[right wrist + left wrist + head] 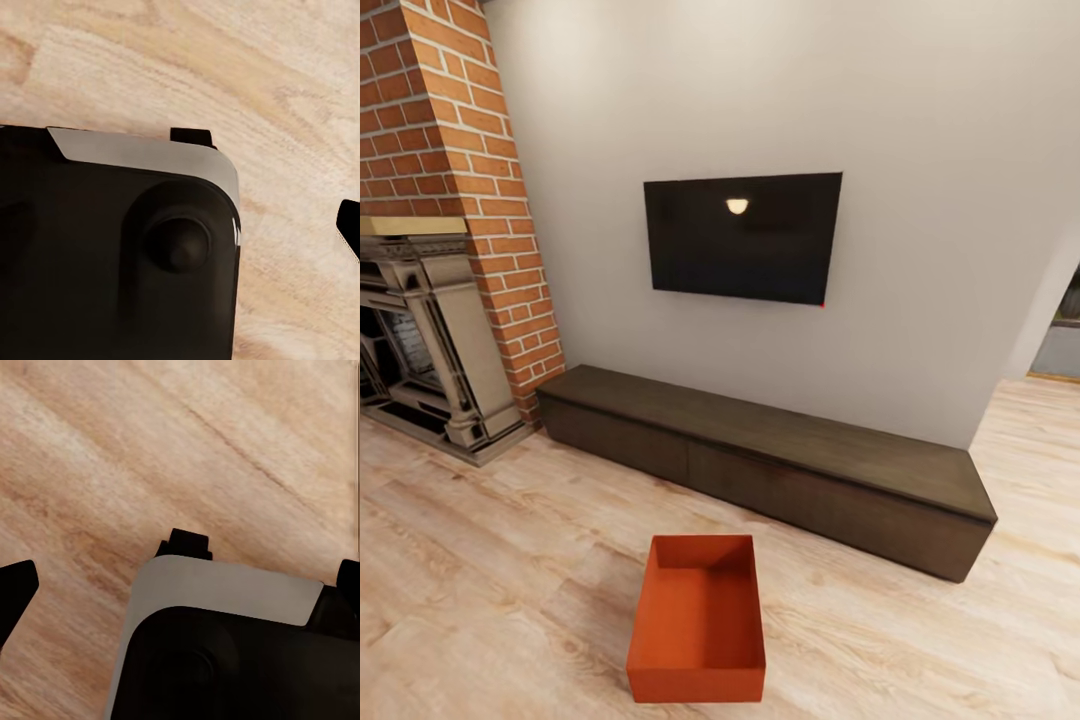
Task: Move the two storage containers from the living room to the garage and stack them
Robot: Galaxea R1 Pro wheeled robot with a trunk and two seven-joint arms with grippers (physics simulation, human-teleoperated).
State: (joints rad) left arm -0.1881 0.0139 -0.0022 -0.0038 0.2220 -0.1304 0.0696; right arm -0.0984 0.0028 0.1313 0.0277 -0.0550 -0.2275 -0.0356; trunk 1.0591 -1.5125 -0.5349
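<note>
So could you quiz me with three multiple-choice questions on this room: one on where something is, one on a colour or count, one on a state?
1. Where does the storage container sit?
A. on the long dark cabinet
B. on the wood plank floor in front of the cabinet
C. inside the fireplace

2. How many orange-red containers show in the head view?
A. one
B. two
C. three

3. What state is the container in?
A. lidded
C. tipped on its side
B. upright, open-topped and empty

Answers: 1 B, it rests on the floor, apart from the cabinet. 2 A, a single bin shows there. 3 B, its bare inside bottom is visible from above.
</note>
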